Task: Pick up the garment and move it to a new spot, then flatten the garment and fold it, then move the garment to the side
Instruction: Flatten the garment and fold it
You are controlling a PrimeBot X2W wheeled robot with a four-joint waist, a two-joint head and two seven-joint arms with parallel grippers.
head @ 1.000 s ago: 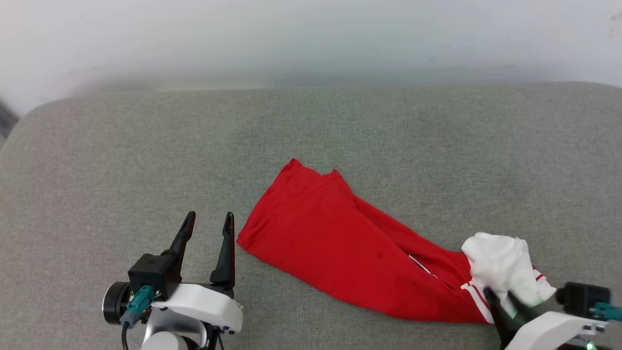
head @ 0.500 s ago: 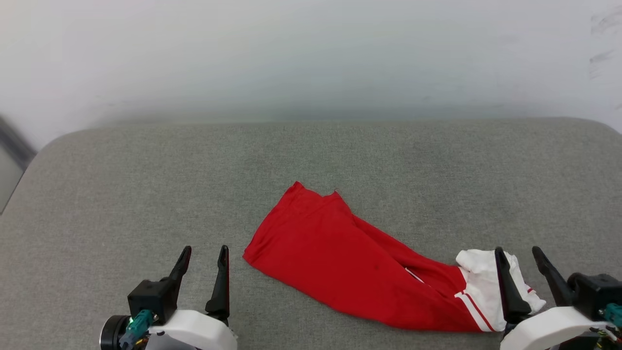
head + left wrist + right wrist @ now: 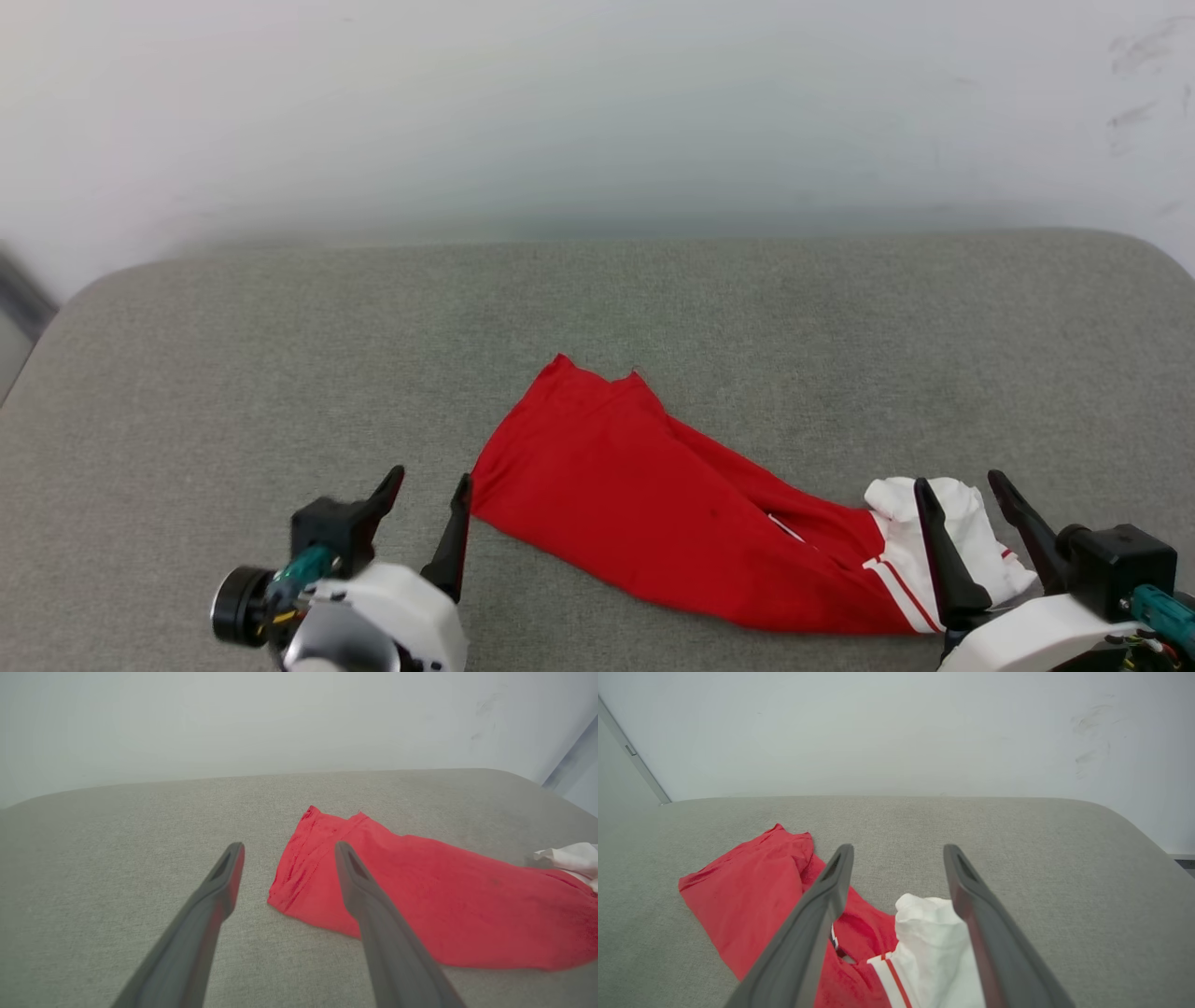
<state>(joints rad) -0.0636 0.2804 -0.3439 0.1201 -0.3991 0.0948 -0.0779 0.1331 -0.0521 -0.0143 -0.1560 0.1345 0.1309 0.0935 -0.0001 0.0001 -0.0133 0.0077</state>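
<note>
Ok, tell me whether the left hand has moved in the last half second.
Yes. The left hand has shifted right, toward the shirt: the gap between its inner finger and the shirt's near red corner has almost closed.

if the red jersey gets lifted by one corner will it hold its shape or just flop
Likely floppy: the red jersey shirt lies in soft folds, its white sleeve bunched up, so a lifted corner would probably drape and trail. Probably light, being thin cloth. Pushed, it would likely wrinkle rather than slide on the grey woven cushion.
</note>
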